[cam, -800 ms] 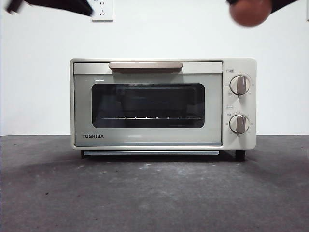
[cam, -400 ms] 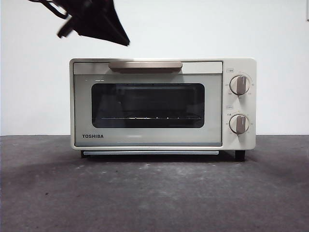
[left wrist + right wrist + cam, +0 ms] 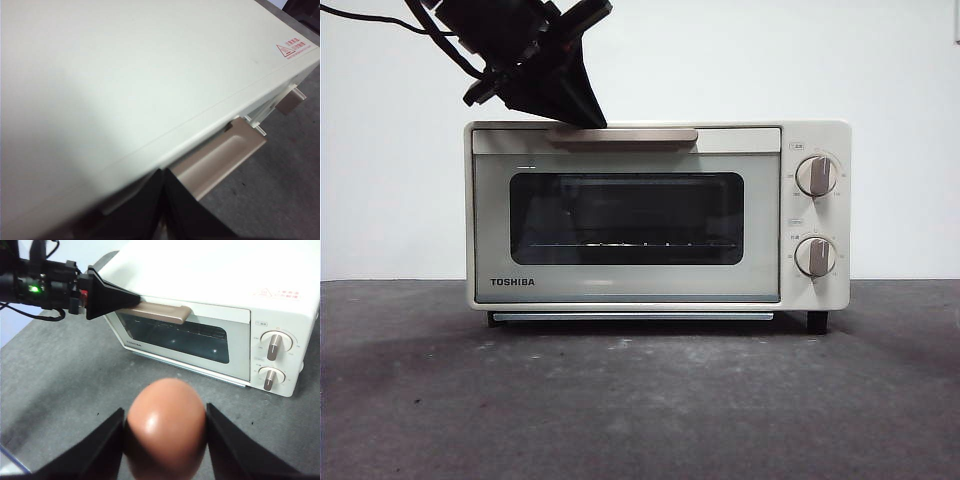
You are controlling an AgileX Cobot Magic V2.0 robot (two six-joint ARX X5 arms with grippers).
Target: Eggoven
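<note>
The oven (image 3: 657,215) is cream, with a dark glass window (image 3: 626,218), a tan handle (image 3: 621,136), black TOSHIBA lettering (image 3: 512,282) and two silver-tan knobs (image 3: 816,176). A small red warning label (image 3: 290,48) marks its top. The egg (image 3: 165,427) between my black right gripper (image 3: 165,447) jaws is smooth reddish-brown. My left gripper (image 3: 162,210) is black. The table (image 3: 640,400) is mottled dark grey, the wall (image 3: 720,60) white.

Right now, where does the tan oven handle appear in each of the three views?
Front view: tan bar handle at the oven's top front edge, left gripper at its end.
Left wrist view: handle beside that gripper's jaws.
Right wrist view: handle above the window.
Shared landmark: cream boxy TOSHIBA toaster oven.
</note>
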